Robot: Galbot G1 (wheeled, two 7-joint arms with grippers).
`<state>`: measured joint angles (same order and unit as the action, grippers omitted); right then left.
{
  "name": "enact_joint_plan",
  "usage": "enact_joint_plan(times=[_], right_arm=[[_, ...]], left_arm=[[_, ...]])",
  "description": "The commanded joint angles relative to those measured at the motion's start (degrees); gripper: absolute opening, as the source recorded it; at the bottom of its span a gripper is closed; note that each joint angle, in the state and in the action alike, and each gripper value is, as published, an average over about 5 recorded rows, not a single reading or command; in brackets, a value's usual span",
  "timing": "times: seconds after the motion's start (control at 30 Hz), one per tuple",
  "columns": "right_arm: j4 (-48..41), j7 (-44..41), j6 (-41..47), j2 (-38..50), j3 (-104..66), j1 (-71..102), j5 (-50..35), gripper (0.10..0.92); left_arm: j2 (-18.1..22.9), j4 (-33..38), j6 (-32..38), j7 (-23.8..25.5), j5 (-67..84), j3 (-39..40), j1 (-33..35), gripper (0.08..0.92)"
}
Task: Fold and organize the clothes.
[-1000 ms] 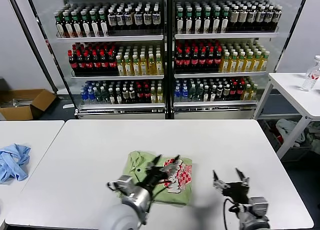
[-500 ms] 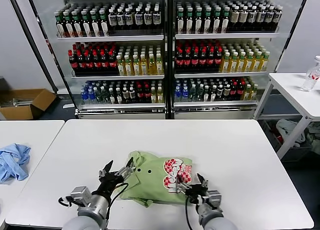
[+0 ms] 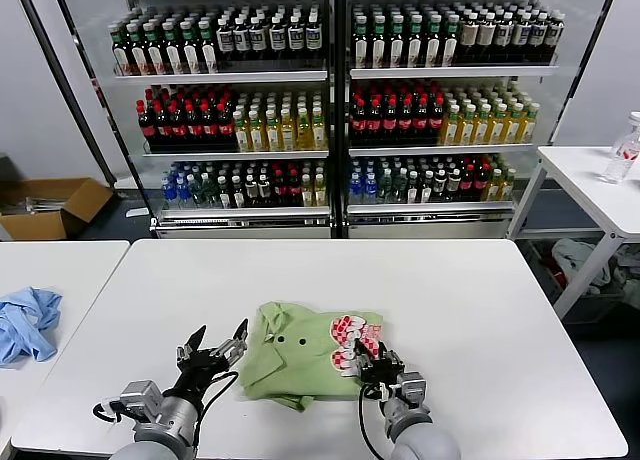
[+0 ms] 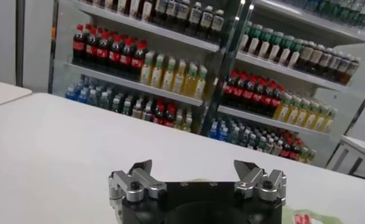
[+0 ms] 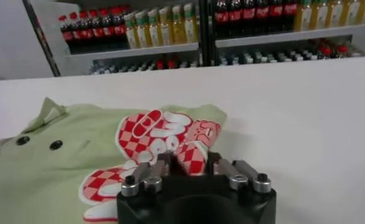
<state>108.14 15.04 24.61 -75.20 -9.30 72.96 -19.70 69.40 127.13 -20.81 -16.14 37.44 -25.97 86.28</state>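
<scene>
The right hand [image 3: 368,364] is closing on the near right edge of the green shirt [image 3: 300,355], with the cloth between its fingers right at the red-and-white checked print [image 5: 164,143]. The shirt lies folded on the white bench [image 3: 450,290], close to its near edge. The left hand [image 3: 212,352] hovers released just beside the shirt's left edge, not touching it.

— Could you read anything?
— No. My shirt [image 5: 109,161] bore red-and-white checkered shapes, possibly letters, but I couldn't read them. The bottles' [image 3: 240,120] labels were illegible too.
</scene>
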Motion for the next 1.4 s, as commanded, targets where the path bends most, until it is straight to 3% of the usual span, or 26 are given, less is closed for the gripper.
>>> enact_joint_plan(times=[0.03, 0.3, 0.43, 0.73, 1.0, 1.2, 1.4], right_arm=[[-1.34, -3.14, -0.34, 6.73, -5.23, -2.48, 3.93, 0.369], [-3.15, -9.24, -0.92, 13.65, -11.66, -3.75, 6.10, 0.157], [-4.04, -10.35, -3.22, 15.14, -13.47, -4.37, 6.23, 0.146], [-0.29, -5.59, -7.89, 13.42, -16.42, -0.19, 6.20, 0.369], [13.87, -6.79, -10.52, 10.97, -22.99, 14.97, 5.36, 0.586], [18.32, -8.14, -12.60, 8.87, -25.13, 22.92, 5.48, 0.757], [19.40, -7.83, -15.11, 7.89, -25.69, 25.39, 5.42, 0.821]], left_arm=[[-0.66, 0.82, 0.24, -0.12, -0.06, -1.37, 1.29, 0.823], [-0.58, 1.47, 0.12, -0.09, -0.47, -0.67, 1.63, 0.823], [-0.28, 1.88, 0.09, -0.03, -1.28, -0.13, 1.89, 0.823], [0.72, 3.00, 0.12, 0.31, -3.70, 0.88, 2.68, 0.823], [1.42, 5.49, 0.42, 1.16, -6.76, 0.96, 4.36, 0.823], [1.50, 6.81, 0.41, 1.20, -7.04, 0.33, 5.30, 0.823], [1.41, 7.41, 0.35, 1.26, -7.19, 0.18, 5.79, 0.823]])
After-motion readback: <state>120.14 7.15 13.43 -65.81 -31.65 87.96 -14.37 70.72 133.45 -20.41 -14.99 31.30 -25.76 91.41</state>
